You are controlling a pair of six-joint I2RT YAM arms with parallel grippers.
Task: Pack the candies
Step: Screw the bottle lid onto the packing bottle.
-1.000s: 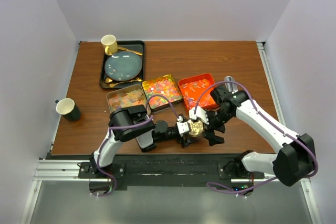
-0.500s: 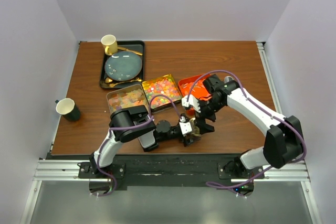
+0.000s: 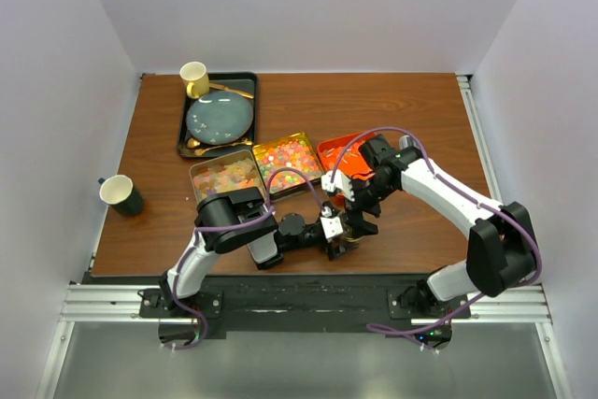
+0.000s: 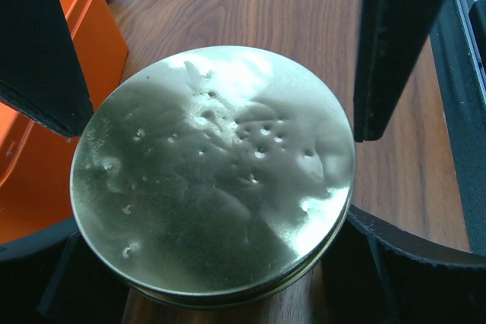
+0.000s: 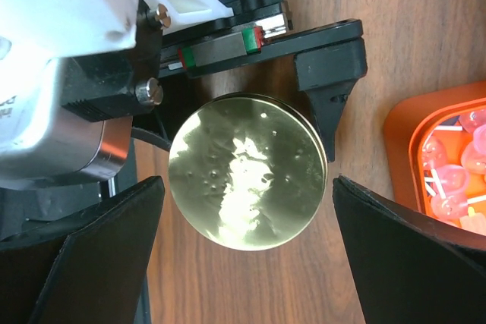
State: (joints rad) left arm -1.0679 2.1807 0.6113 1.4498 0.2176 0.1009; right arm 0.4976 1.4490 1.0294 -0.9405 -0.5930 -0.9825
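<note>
Left hand (image 4: pixel 213 130) has its fingers spread wide and pressed on both sides of the gold round lid (image 4: pixel 213 195), low centre in the top view. Right hand (image 5: pixel 249 181) hangs right over that lid, wide open, gripping nothing, fingers clear of the rim. The candies (image 3: pixel 288 158) sit in three trays mid-frame on the tabletop (image 3: pixel 402 109). Pastel ones are on the left, bright mixed ones in the middle, and red-white ones in the orange tray (image 5: pixel 399 138), partly under the right arm.

top: high, looking down over whole table (image 3: pixel 420 109) | wrists: close — both looking down on gold lid (image 4: pixel 213 172)
</note>
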